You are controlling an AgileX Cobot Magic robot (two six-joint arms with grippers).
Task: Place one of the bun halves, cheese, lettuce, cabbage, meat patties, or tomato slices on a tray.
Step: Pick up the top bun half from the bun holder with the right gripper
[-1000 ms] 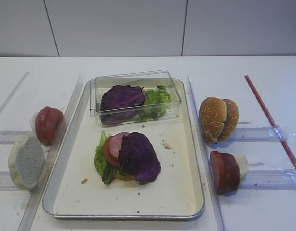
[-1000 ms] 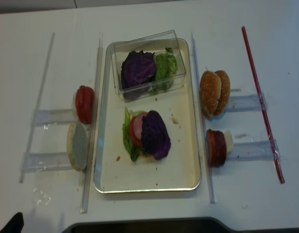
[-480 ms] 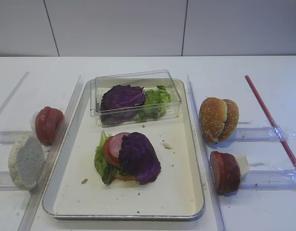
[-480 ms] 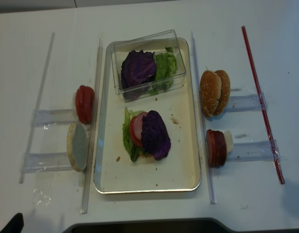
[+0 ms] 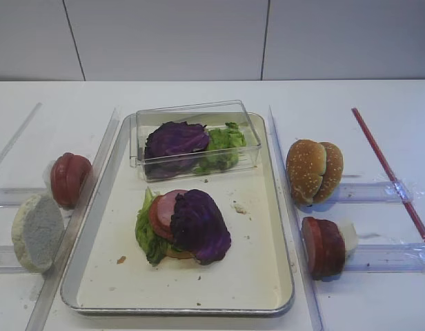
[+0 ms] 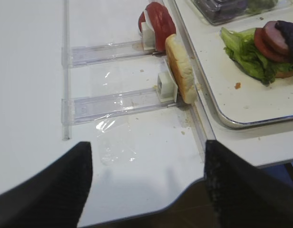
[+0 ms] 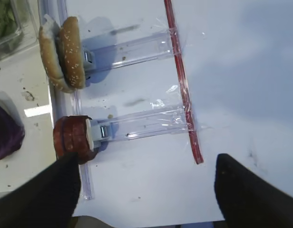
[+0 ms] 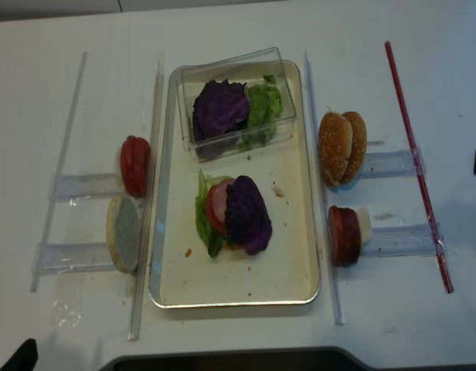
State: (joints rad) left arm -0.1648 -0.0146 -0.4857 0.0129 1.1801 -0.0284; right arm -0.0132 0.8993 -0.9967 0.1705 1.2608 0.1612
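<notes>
Exterior high view: the tray (image 5: pixel 276 227) sits mid-worktop (image 5: pixel 378 110) between clear rails, with bare floor in front of the stacked lettuce, meat and purple cabbage (image 5: pixel 201 225). Sesame buns (image 5: pixel 313 169) and patties (image 5: pixel 323 246) stand just right of the tray. The right tool (image 7: pixel 141 190) hangs wide open, empty, near the patties; the left tool (image 6: pixel 146 180) is spread too, holding nothing.
</notes>
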